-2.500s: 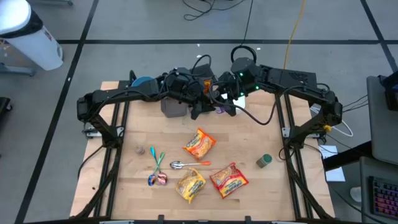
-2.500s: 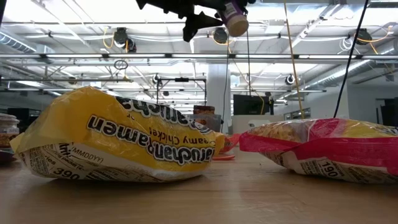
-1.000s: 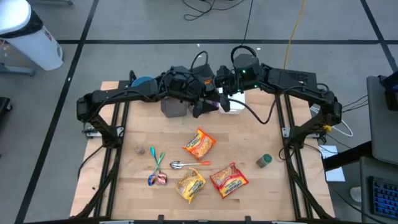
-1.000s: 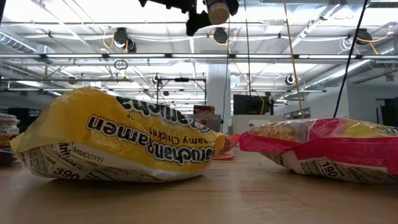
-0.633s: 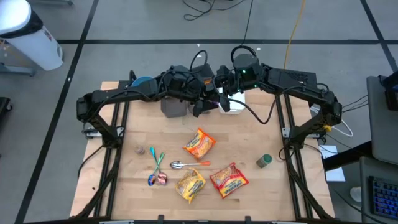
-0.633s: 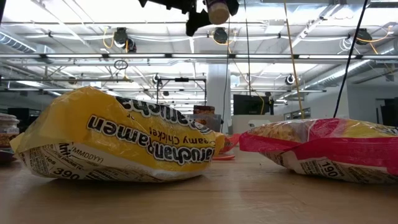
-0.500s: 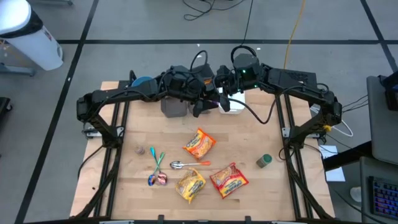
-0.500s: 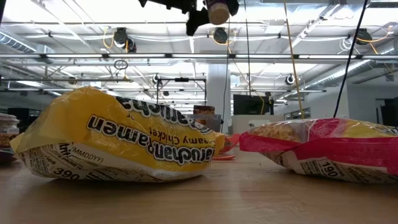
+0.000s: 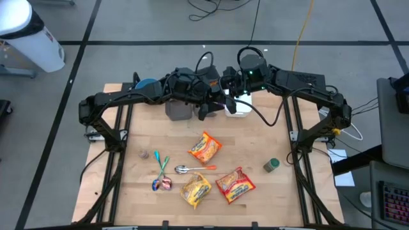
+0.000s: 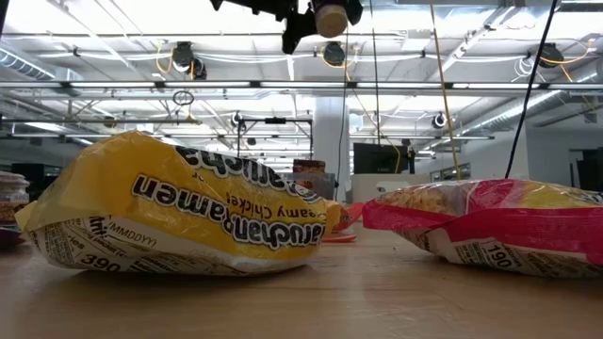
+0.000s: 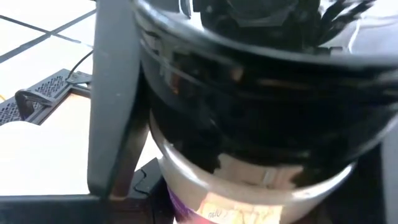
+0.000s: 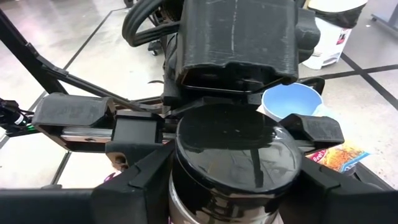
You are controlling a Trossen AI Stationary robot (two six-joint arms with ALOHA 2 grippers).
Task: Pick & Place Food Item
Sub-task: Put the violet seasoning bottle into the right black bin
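The jar (image 12: 227, 149), black-lidded with a purple label, hangs in the air above the far middle of the worktop (image 9: 268, 144), clear of everything lying on it. My right claw (image 9: 230, 101) has it clamped from either side just under the lid, about half spread.

A couple of seconds back that claw carried the jar lower and a little further to its own side. Since then it has brought the jar up into the mouth of my left claw (image 9: 208, 107), and neither arm has shifted since. Only my left claw's fingers (image 12: 134, 129) have moved: they stood wide a second ago and are now drawing in on opposite sides of the lid. From the right wrist view they sit close against it, but I cannot tell whether they have taken hold yet.

I read this as a hand-over caught midway. The jar should stay with my right claw until the left has a firm bite; letting go early risks dropping it from height.

Below, nearer the front, the orange ramen packet (image 9: 204, 148), yellow ramen packet (image 9: 195, 190) and red ramen packet (image 9: 235, 184) lie untouched.
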